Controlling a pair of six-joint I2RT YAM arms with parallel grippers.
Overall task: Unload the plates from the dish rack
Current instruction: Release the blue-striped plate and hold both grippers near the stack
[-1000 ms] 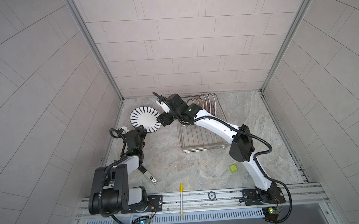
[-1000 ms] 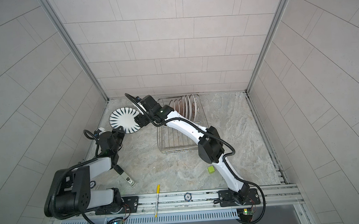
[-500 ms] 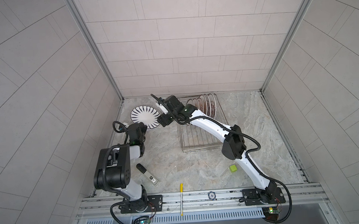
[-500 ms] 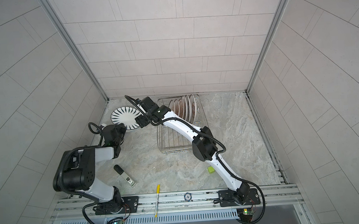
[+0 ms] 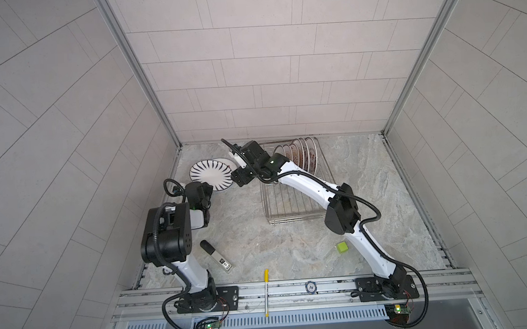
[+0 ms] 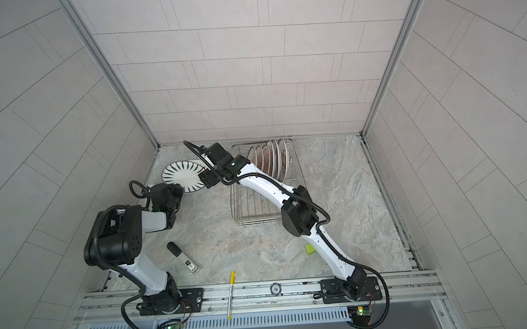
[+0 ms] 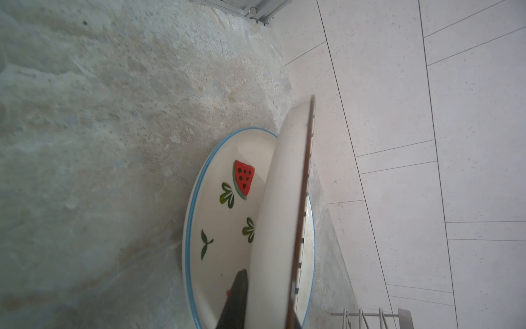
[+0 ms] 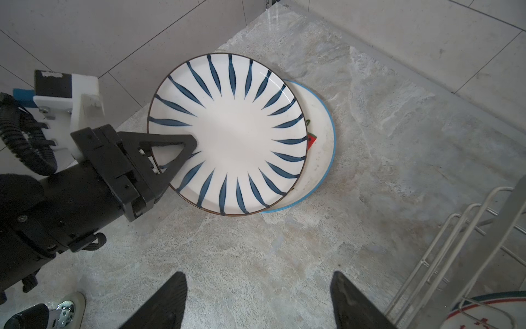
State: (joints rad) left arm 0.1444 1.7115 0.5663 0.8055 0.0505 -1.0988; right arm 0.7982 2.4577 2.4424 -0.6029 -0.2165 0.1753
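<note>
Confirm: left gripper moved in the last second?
Yes. In both top views the left gripper, jaws shut on the striped plate, now sits farther from the front rail.

Both top views high overhead looking down on whole tabletop (image 5: 275,242); both wrist views close on striped plate (image 8: 227,134), left edge-on, right from above.

1. You have a green cube (image 5: 342,247) sitting on the marble table (image 5: 279,248), toward the front right.
2. You'll find a white stick (image 5: 216,257) with a black cap and a label lying flat at the front left, well apart from the cube.
3. Your yellow pen (image 5: 266,292) lies across the front rail (image 5: 334,291).
4. You also have a round "10" chip (image 5: 310,287) on that rail, near the pen.
</note>
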